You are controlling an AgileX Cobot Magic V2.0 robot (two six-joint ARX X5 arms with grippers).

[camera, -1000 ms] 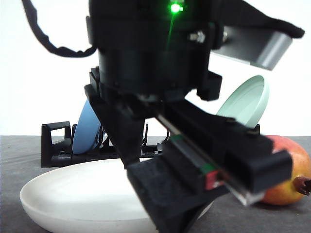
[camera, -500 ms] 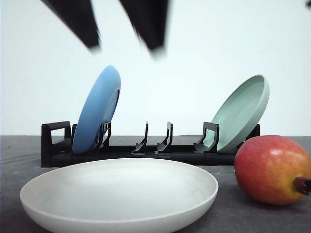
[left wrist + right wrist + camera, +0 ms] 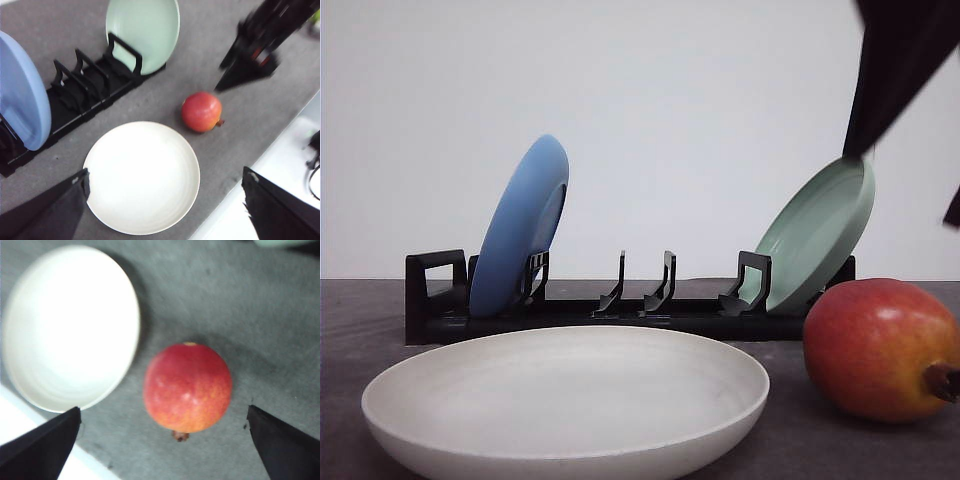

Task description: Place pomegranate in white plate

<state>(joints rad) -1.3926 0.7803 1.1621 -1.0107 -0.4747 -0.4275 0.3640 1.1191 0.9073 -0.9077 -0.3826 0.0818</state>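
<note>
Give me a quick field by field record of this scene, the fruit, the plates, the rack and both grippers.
fruit: round red pomegranate on the grey table, beside the plate, not in it
target: cream shallow round plate, empty
rack: black dish rack holding blue plate and pale green plate
left gripper: open, above plate
right gripper: open, above pomegranate

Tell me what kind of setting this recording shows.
Probably a staged tabletop test bench mimicking a kitchen: a dark grey mat before a plain white backdrop, with a black dish rack holding a blue plate and a pale green plate, plus a white plate and a pomegranate.
</note>
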